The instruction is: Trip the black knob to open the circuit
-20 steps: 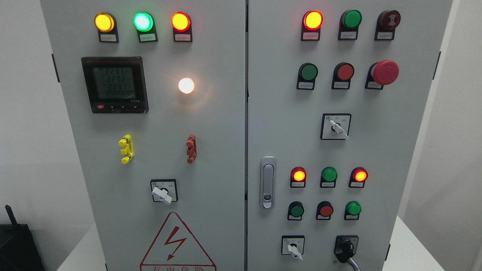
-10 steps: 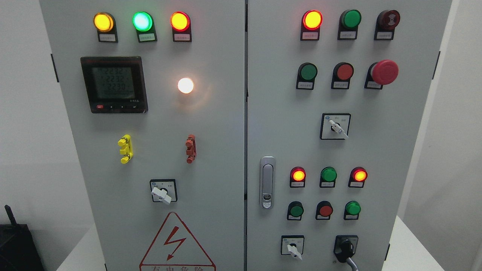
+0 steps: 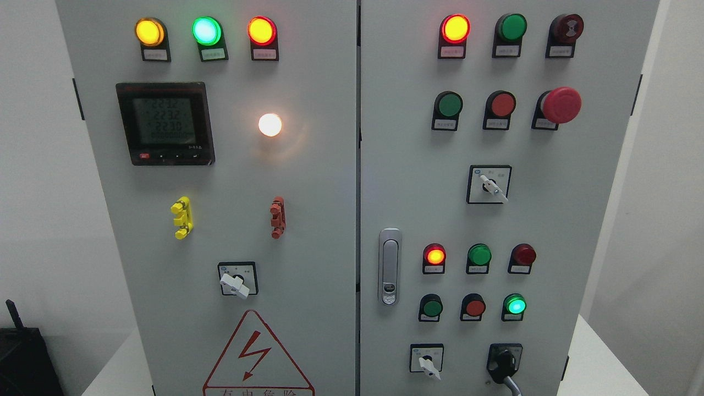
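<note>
Left door: meter [image 3: 165,124], white lamp [image 3: 270,125], white selector [image 3: 235,285]. Right door: the black knob [image 3: 503,363] sits low at the right, beside a small white selector [image 3: 427,366] — its handle points down-right. No hand or arm in frame, so pose and finger state can't be told and nothing can be placed relative to the fingers. To do it well, I'd judge: pinch the handle squarely, rotate without slipping, watch the green lamp [image 3: 515,304] above.
</note>
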Tool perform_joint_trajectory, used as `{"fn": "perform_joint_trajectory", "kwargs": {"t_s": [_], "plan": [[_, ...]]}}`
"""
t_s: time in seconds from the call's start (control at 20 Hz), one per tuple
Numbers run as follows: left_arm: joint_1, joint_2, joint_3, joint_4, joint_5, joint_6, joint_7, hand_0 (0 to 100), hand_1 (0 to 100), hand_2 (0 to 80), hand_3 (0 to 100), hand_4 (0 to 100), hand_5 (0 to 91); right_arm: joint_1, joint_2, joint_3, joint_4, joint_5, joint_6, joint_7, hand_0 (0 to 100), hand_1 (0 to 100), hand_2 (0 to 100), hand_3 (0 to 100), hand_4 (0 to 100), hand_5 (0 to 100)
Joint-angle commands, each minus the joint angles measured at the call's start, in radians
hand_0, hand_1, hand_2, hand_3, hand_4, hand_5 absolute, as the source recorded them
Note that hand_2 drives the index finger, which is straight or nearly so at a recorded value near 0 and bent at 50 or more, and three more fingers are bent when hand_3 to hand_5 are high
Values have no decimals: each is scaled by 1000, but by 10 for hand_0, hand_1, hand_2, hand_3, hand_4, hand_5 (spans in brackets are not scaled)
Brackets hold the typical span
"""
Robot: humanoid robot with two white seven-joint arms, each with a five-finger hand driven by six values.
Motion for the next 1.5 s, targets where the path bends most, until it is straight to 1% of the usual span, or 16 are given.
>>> {"fn": "perform_joint_trajectory", "kwargs": {"t_s": [0.0, 0.95, 1.45], "plan": [[0, 0, 1, -20, 0, 0, -1, 120, 389, 0, 0, 0, 0, 0, -3, 5, -14, -8, -5, 2, 0, 0, 63, 1000, 981, 969], [0, 0, 1, -20, 0, 0, -1, 120, 389, 0, 0, 0, 0, 3, -3, 2, -8, -9, -2, 2, 0, 0, 72, 1000, 979, 968], [0, 0, 1, -20, 0, 0, -1, 120, 389, 0, 0, 0, 0, 10, -12, -16, 4, -14, -2, 2, 0, 0, 72, 1000, 975, 967]]}}
